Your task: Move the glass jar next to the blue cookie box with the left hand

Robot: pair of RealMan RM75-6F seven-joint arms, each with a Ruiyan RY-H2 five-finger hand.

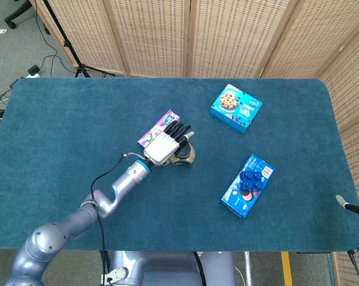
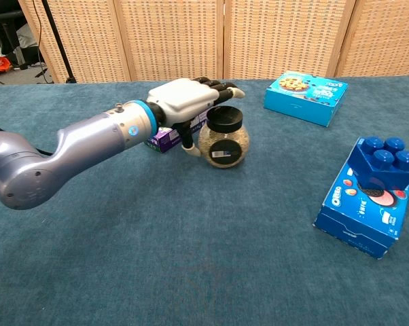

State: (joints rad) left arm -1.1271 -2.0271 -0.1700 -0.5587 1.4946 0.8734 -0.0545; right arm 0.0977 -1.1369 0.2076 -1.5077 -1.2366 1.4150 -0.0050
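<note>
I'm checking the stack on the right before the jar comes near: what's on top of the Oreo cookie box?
A blue toy brick with round studs lies on the Oreo cookie box, toward its far end. It hides the print beneath it; nothing else is on the box.
</note>
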